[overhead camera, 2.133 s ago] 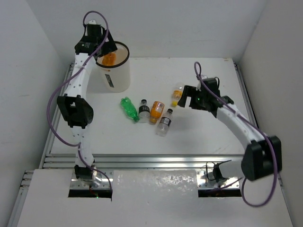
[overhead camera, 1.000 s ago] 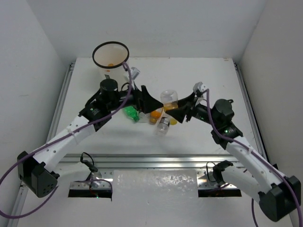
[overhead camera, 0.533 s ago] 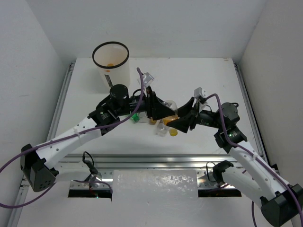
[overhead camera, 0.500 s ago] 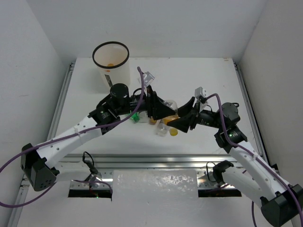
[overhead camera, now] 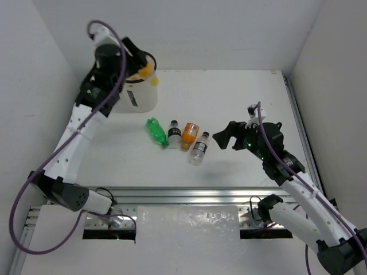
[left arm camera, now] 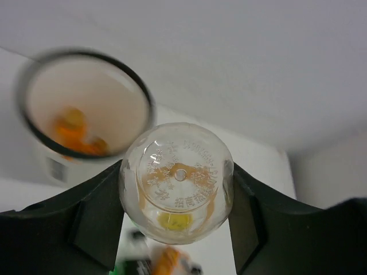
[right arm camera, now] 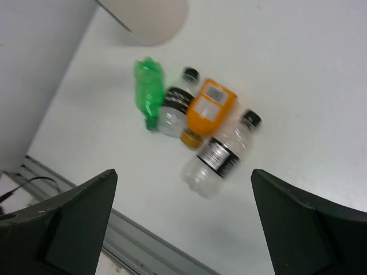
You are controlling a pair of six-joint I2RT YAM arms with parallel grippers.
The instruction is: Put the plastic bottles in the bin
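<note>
My left gripper (overhead camera: pixel 142 63) is raised beside the rim of the white bin (overhead camera: pixel 137 96) and is shut on a clear bottle with an orange label (left arm camera: pixel 176 182), seen base-on between the fingers (left arm camera: pixel 86 217). The left wrist view shows the bin (left arm camera: pixel 34 132) to the left of the gripper, with orange bottles (left arm camera: pixel 73 130) at its bottom. On the table lie a green bottle (overhead camera: pixel 156 130), a clear dark-labelled bottle (overhead camera: pixel 174 133), an orange bottle (overhead camera: pixel 190 135) and another clear bottle (overhead camera: pixel 199 148). My right gripper (overhead camera: pixel 221 137) hangs open to their right, holding nothing. The same bottles appear in the right wrist view, green (right arm camera: pixel 148 89), orange (right arm camera: pixel 210 107) and clear (right arm camera: pixel 221 157).
Aluminium rails (overhead camera: pixel 183 195) run along the table's near edge, with more rail down the right side (overhead camera: pixel 299 126). White walls close in the table on the left, back and right.
Both grippers met over the table's middle around the bottle. The right gripper has since opened and drawn back to the right; the left arm has carried the bottle up to the bin.
</note>
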